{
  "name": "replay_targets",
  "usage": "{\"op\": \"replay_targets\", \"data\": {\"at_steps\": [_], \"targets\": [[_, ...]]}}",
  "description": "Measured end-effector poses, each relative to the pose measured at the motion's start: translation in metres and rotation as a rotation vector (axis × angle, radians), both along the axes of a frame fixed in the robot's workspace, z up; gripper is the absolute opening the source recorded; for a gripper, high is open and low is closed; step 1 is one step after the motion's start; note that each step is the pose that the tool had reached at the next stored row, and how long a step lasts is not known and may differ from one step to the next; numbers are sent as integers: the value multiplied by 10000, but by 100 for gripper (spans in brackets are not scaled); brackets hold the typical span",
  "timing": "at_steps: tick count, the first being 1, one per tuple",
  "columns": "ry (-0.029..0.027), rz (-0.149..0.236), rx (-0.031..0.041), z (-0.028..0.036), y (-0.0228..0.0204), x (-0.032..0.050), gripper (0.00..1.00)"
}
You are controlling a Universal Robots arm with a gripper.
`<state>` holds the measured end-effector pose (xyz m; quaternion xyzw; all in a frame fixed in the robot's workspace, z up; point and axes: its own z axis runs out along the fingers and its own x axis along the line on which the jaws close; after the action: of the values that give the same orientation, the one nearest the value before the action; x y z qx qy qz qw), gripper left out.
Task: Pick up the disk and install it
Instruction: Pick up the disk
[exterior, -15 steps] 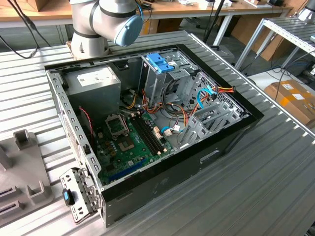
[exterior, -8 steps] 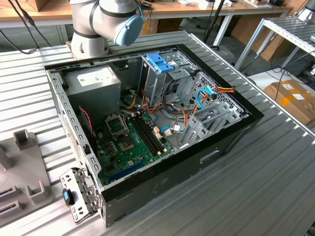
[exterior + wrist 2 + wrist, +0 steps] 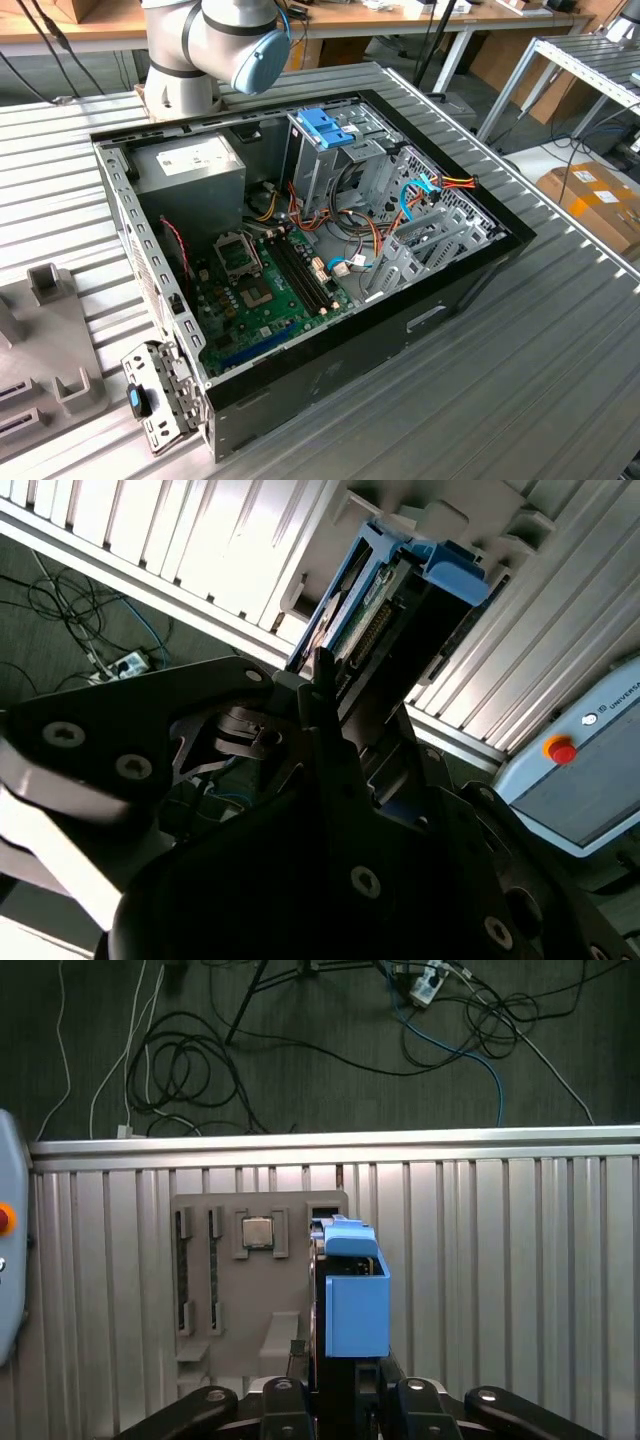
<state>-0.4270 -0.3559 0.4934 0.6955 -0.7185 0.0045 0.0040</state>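
Observation:
The disk [image 3: 355, 1300] shows edge-on in the first wrist view, with a light-blue plastic rail on its side. It stands out from between the dark fingers of my gripper [image 3: 345, 1395], which is shut on it. It hangs above the ribbed metal table, over the edge of a grey fixture plate [image 3: 230, 1290]. In the second wrist view the disk [image 3: 385, 610] sticks out past the black gripper [image 3: 335, 715], showing its connector edge and blue rails. In the exterior view the open computer case [image 3: 480, 270] lies on the table, with a metal drive cage [image 3: 325, 150] topped by a blue latch.
Inside the case are a grey power-supply box [image 3: 190, 165], a green motherboard [image 3: 260, 290] and loose coloured cables [image 3: 430, 190]. The arm's base [image 3: 185, 60] stands behind the case. The fixture plate holds a chip [image 3: 258, 1232]. Cables lie on the floor [image 3: 200, 1060] beyond the table edge [image 3: 320, 1144].

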Motion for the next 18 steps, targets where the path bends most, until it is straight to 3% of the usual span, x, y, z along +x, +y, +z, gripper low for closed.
{"op": "replay_targets", "data": {"at_steps": [5, 18], "targets": [[1, 0, -13, 42, 2, 0, 35], [0, 0, -13, 45, 2, 64, 35]]}}
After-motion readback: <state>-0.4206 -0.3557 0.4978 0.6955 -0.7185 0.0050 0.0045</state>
